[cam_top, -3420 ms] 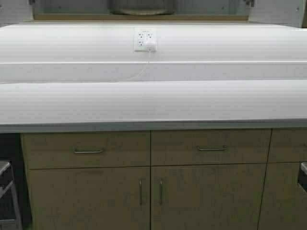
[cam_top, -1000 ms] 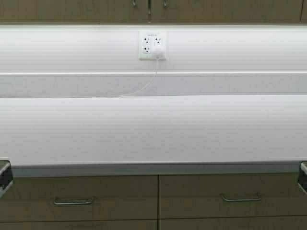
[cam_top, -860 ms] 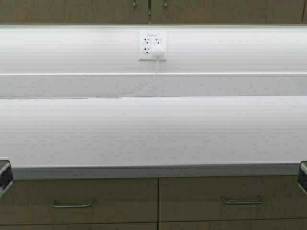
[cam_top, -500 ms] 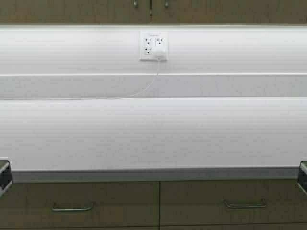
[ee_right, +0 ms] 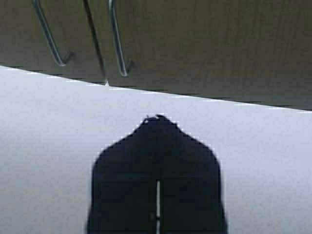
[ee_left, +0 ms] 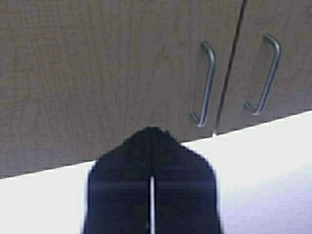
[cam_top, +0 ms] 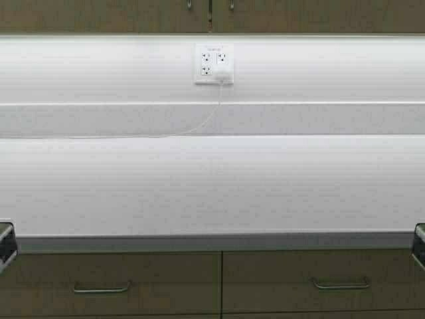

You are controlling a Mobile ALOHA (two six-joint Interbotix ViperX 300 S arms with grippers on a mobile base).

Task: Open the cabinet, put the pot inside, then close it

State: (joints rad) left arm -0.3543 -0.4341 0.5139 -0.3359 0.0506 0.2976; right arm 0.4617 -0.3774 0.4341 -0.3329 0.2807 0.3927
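The cabinet (cam_top: pixel 210 14), open with the pot inside seconds ago, now shows both doors shut above the table (cam_top: pixel 212 186) – pot hidden, task looks done; both tools (ee_left: pixel 151 195) (ee_right: pixel 157 195) closed, empty.

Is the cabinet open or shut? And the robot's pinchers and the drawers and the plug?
cabinet: both doors shut.
left gripper: shut, empty.
right gripper: shut, empty.
drawers: pushed in.
wall outlet: white plug and cord in it.
pot: not in view.
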